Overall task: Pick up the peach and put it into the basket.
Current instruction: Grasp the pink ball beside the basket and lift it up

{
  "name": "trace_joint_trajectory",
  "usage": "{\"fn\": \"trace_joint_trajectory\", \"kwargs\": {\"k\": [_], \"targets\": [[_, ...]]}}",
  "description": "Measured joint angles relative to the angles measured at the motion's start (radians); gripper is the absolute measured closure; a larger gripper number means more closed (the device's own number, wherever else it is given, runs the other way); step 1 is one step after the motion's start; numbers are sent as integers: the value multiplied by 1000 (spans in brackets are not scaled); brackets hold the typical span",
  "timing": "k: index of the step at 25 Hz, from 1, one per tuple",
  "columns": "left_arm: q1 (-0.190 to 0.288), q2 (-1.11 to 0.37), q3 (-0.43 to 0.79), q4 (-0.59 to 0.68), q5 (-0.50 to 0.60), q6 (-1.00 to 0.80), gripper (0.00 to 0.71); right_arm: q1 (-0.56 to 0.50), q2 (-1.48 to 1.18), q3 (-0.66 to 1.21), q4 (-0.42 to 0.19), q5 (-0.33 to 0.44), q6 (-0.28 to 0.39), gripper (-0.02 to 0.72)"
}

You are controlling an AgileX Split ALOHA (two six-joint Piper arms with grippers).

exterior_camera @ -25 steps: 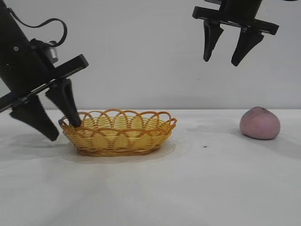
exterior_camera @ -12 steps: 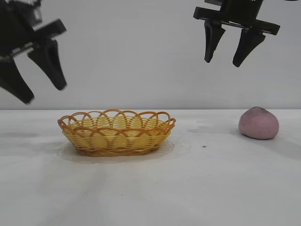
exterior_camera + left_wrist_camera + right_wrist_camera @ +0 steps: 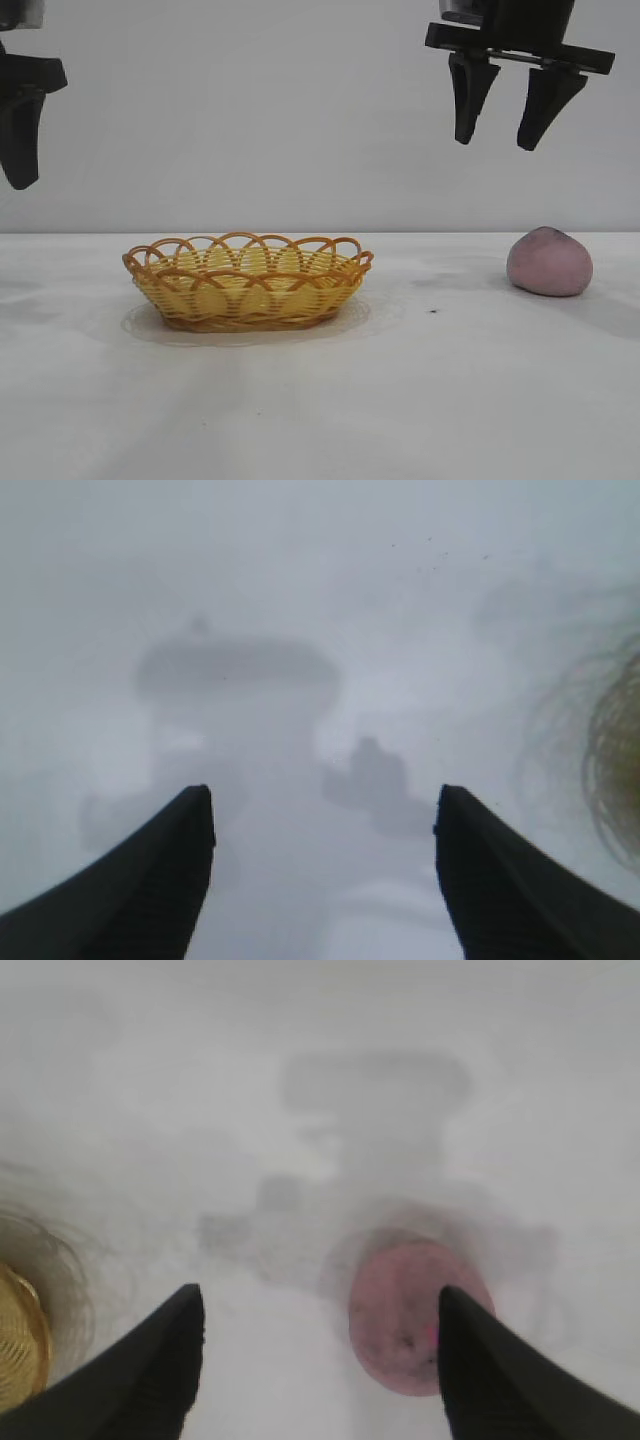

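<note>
- Exterior view: the peach sits on the table, well right of the basket. The right gripper hangs above, fingers spread, empty.
- Left wrist view: the left gripper is spread, holding nothing.
- Right wrist view: the peach lies beneath the spread fingers.

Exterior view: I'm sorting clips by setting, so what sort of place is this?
Probably a lab test bench, not a home: a bare white table against a blank wall, two black robot pincers overhead, and only a yellow wicker basket and a dull pink peach as props.
</note>
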Motion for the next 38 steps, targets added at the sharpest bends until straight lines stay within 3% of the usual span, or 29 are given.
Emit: {"fn": "trace_joint_trajectory", "kwargs": {"k": [5,9,13,22,25,28,34,38], "targets": [[0,-76,0,5,19,-22,233,0,0,0,-11,6,7,251],[0,-247,0,19,82,-41,233,0,0,0,-11,-3,10,251],[0,-451,0,41,216,-45,233,0,0,0,-12,-29,11,251],[0,-887,0,56,648,-38,233,0,0,0,-6,-55,11,251],[0,-1024,12,41,686,-34,233,0,0,0,-6,-64,11,251],[0,-1160,86,7,692,-25,233,0,0,0,-6,-73,11,251],[0,-1396,415,0,687,31,233,0,0,0,-3,-75,11,251],[0,-1546,545,-2,645,33,233,0,0,0,-3,-73,11,251]]}}
